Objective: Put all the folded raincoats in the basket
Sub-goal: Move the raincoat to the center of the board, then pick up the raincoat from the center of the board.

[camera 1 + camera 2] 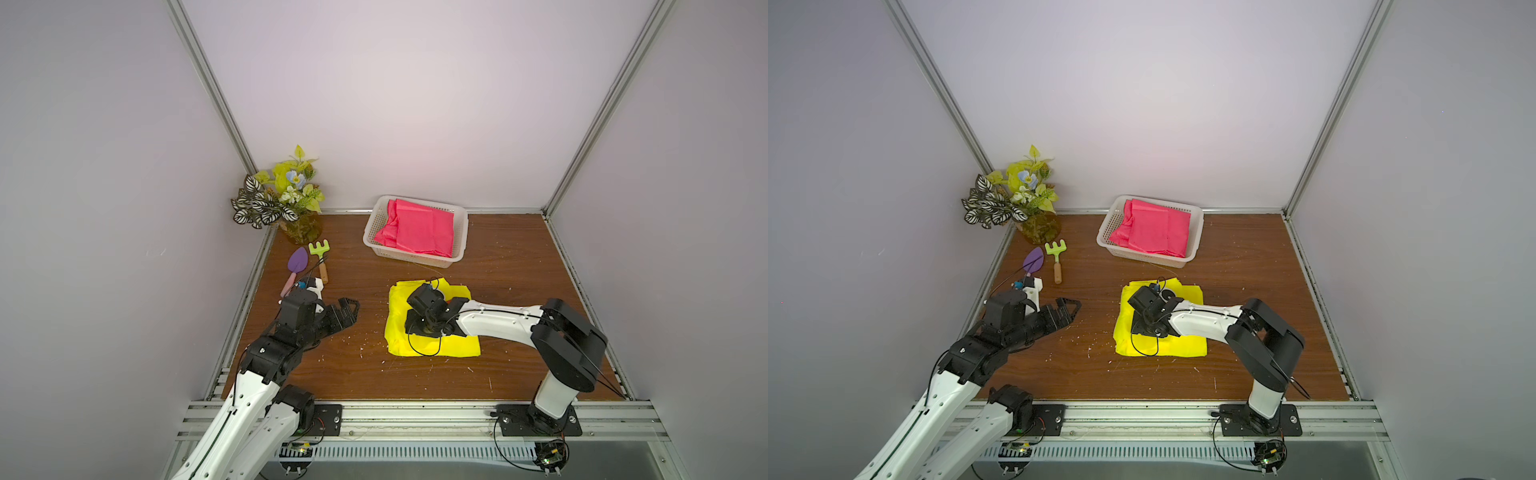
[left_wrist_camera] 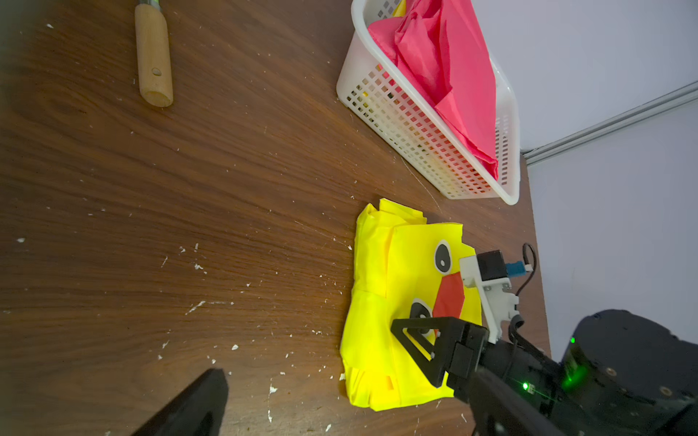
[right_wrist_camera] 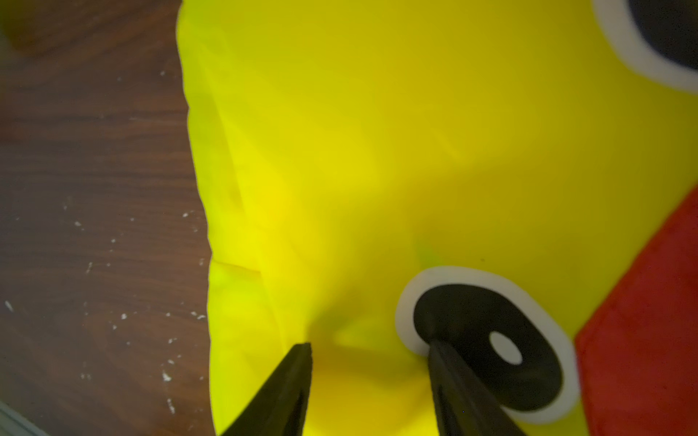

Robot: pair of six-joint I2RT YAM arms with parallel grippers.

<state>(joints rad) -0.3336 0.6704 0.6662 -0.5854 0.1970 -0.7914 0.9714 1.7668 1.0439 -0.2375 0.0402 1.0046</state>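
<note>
– Fingers [image 3: 291,381] of the right gripper [image 3: 368,349]?
– Partway spread, both tips pressed down into the yellow raincoat [image 1: 397,332], with a small pucker of cloth between them. No clear pinch yet.
– Whereabouts on it?
– Just beside one printed duck eye [image 3: 491,313], near the red beak [image 3: 649,339].
– And the raincoat itself?
– Folded, flat on the wooden table [image 1: 511,270], nearer the robot than the white basket [image 1: 409,257] and apart from it. Not in the basket.
– Basket's place?
– Far side of the table, close to the back wall, set slightly askew.
– Anything inside that basket?
– Folded pink cloth [image 1: 419,230], filling most of it.
– Left gripper [image 1: 347,311]?
– Spread wide, holding nothing, over bare wood well to the left of the raincoat.
– Rest of the table?
– Green toy rake [image 1: 319,249] and purple trowel [image 1: 298,262] by the left edge, potted plant [image 1: 286,199] in the far left corner, white specks scattered over the wood.
</note>
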